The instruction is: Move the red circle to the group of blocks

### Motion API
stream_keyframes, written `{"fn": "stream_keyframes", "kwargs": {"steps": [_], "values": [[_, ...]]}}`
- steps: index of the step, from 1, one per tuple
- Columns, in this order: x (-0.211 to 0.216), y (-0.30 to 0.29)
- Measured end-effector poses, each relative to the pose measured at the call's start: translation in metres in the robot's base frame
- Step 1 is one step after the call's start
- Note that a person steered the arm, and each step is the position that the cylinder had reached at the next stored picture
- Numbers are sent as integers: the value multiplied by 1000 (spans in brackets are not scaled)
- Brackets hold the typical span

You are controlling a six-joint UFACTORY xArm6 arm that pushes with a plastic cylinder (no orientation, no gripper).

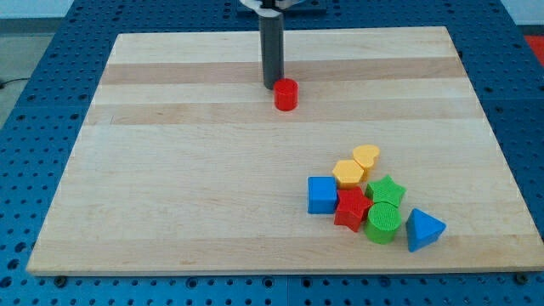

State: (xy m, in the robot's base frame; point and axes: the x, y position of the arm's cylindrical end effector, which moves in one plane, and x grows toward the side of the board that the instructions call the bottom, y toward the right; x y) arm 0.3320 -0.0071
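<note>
The red circle (286, 94) stands on the wooden board (170, 170) near the view's top centre. My tip (271, 86) is just to the upper left of it, touching or almost touching its side. The group of blocks lies at the view's lower right: a yellow heart (366, 157), a yellow hexagon (348, 173), a green star (387, 189), a blue cube (322, 195), a red star (351, 208), a green cylinder (382, 222) and a blue triangle (422, 229). The red circle is far from the group, up and to the left.
The board rests on a blue perforated table (34, 102) that shows around all its edges.
</note>
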Motion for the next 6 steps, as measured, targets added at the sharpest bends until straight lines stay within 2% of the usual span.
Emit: {"fn": "stream_keyframes", "kwargs": {"steps": [2,5,6], "values": [[31,29],[163,32],[181,36]]}}
